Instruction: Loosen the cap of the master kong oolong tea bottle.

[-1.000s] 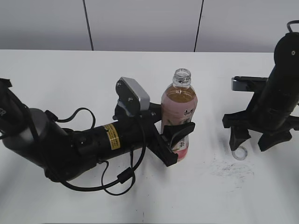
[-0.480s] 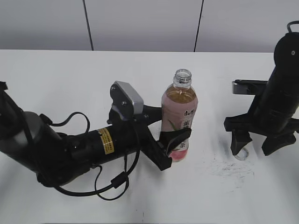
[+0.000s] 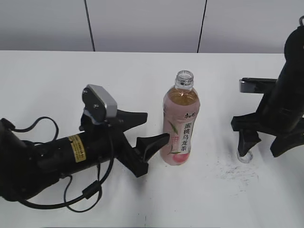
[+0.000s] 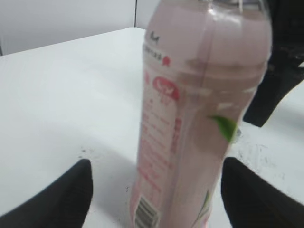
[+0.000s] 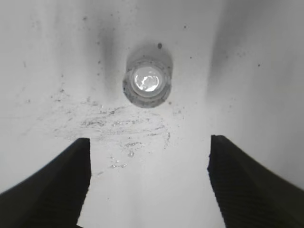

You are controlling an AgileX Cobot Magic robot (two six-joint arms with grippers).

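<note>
The master kong oolong tea bottle point(image 3: 180, 124) stands upright on the white table with its neck open and no cap on it. It fills the left wrist view point(image 4: 190, 114). My left gripper point(image 3: 155, 127) is open just left of the bottle and does not touch it; in its wrist view point(image 4: 156, 190) the jaws stand apart on either side of the bottle. The white cap point(image 3: 244, 156) lies on the table to the right, also seen in the right wrist view point(image 5: 147, 81). My right gripper point(image 3: 263, 146) hangs open above the cap, empty point(image 5: 148, 190).
The white table point(image 3: 71, 76) has dark scuff marks point(image 3: 235, 172) beside the cap. A grey panelled wall point(image 3: 142, 23) runs along the table's far edge. The left arm with its cables lies across the front left of the table.
My left gripper has let go of the bottle and drawn back to the left. The bottle stays upright. The right arm has shifted slightly right.
</note>
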